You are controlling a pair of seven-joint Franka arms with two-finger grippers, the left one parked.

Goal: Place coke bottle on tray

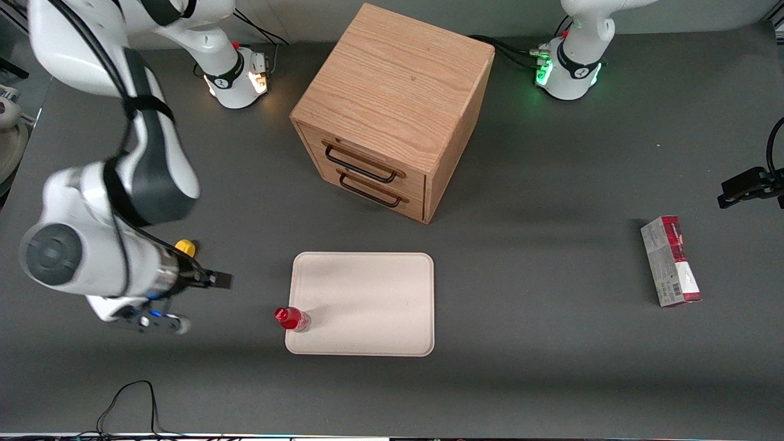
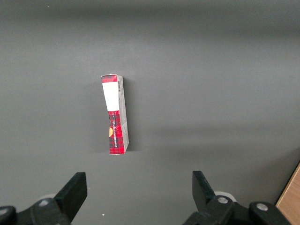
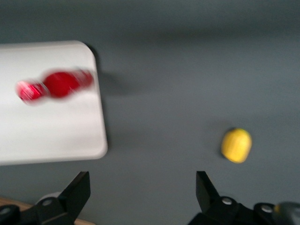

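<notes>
Glossy red coke bottle (image 1: 292, 318) upright on smooth cream tray (image 1: 367, 294), claw (image 1: 211, 279) agape nearby.

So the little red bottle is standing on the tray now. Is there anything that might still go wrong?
Two things, perhaps. The coke bottle stands upright right at the rim of the tray, on the edge toward the working arm, so a small knock might tip it off. The gripper, open and empty, hangs above the table beside that edge, with the yellow lemon-shaped thing close by; a careless sweep might strike either.
</notes>
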